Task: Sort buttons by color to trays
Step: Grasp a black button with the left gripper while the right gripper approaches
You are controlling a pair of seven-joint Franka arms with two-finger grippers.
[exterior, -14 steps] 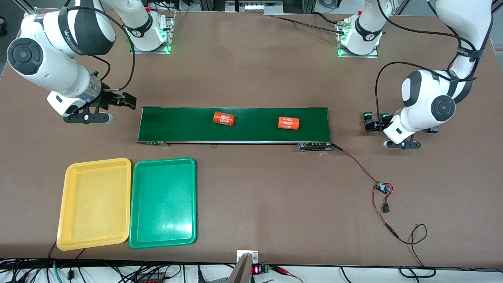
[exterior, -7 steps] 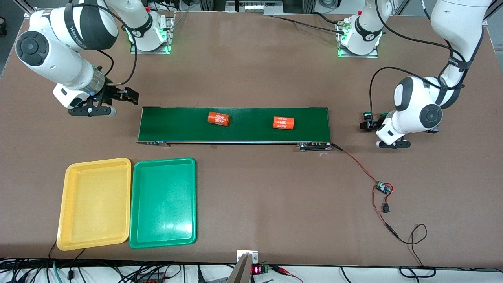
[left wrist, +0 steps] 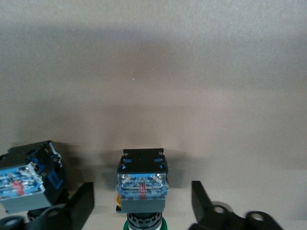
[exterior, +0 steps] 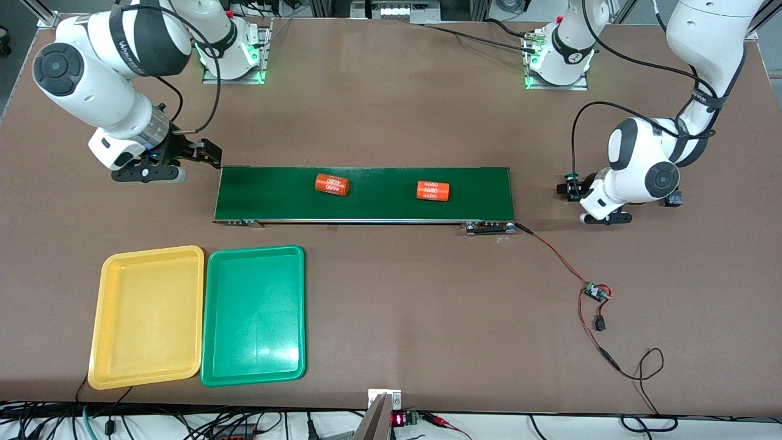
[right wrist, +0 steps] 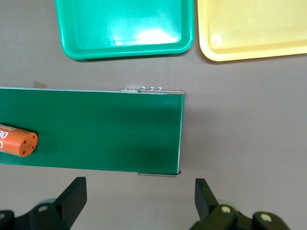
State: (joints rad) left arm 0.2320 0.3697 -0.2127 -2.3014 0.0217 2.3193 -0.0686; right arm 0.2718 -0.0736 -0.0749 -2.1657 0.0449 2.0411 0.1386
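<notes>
Between the spread fingers of my left gripper [left wrist: 142, 192] lies a green-capped button [left wrist: 142, 184], its black and blue body pointing away, with a gap on each side. A second button [left wrist: 26, 182] lies just outside one finger [left wrist: 81, 203]. In the front view this gripper [exterior: 577, 190] is low at the left arm's end of the table, and one green cap [exterior: 572, 178] shows beside the wrist. My right gripper [exterior: 148, 176] hangs open and empty [right wrist: 141, 191] beside the conveyor's end. The yellow tray [exterior: 146, 315] and the green tray [exterior: 253, 315] lie side by side, both empty.
A long dark-green conveyor belt [exterior: 366, 208] crosses the table's middle and carries two orange numbered cylinders [exterior: 332, 184] [exterior: 433, 190]. A red and black wire with a small circuit board [exterior: 595, 293] trails from the belt toward the front camera.
The left arm has come down over the buttons and hides one green cap. The right arm has shifted toward the conveyor's end. Both orange cylinders have travelled along the belt toward the right arm's end.
</notes>
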